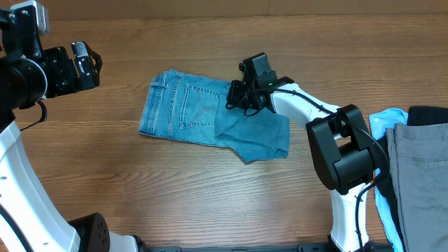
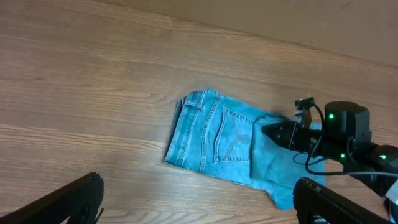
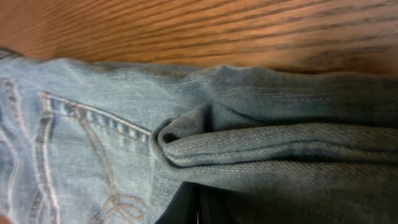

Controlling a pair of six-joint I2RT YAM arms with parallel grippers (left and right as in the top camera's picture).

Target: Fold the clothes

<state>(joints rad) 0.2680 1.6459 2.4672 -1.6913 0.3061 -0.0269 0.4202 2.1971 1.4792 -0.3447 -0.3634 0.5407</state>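
Observation:
The light blue jeans (image 1: 189, 108) lie folded into a short bundle at the middle of the table, back pocket up, with a folded layer (image 1: 255, 136) lying over their right part. They also show in the left wrist view (image 2: 217, 137) and fill the right wrist view (image 3: 93, 124). My right gripper (image 1: 238, 96) sits low on the jeans' upper right edge, its fingers (image 3: 198, 205) closed together beside a bunched denim fold. My left gripper (image 1: 87, 59) is raised at the far left, clear of the jeans, with its fingers (image 2: 199, 205) wide open and empty.
Grey trousers (image 1: 420, 168) lie at the right table edge over a plain pale-blue cloth (image 1: 385, 122), with a dark garment (image 1: 428, 115) behind them. The right arm's big black joint (image 1: 313, 246) stands just right of the jeans.

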